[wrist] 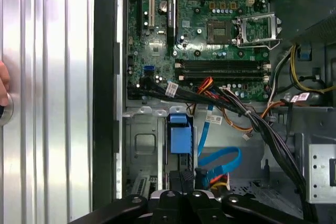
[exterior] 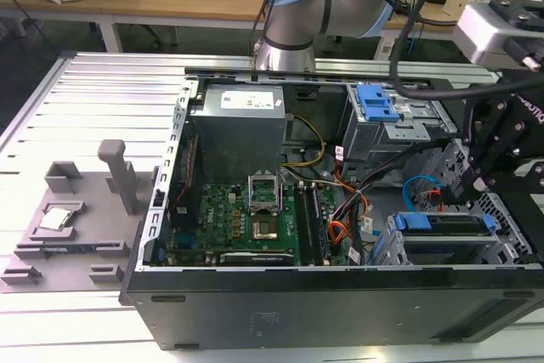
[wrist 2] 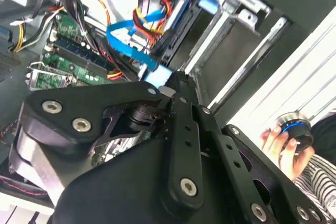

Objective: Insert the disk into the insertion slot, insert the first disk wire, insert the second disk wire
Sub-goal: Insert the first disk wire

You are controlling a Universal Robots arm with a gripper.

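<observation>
Disk [exterior: 446, 229] in blue carrier, lodged in the insertion slot [exterior: 508, 242] at the exterior view's right of the open computer case [exterior: 255, 312]; gripper [exterior: 478, 186] directly over its end, blue disk wire [exterior: 421, 189] looped just beside.

Second wrist view: gripper [wrist 2: 169, 85] tip close against a pale blue patch of carrier, disk [wrist 2: 176, 30] edge-on beyond, blue disk wire [wrist 2: 123, 38] looped over the bare case floor (a hand [wrist 2: 278, 142] around a round knob, well apart, outside the case).

First wrist view: gripper [wrist: 182, 179] just beside the disk [wrist: 180, 135], blue disk wire [wrist: 220, 158] coiled near. Jaws together.
</observation>
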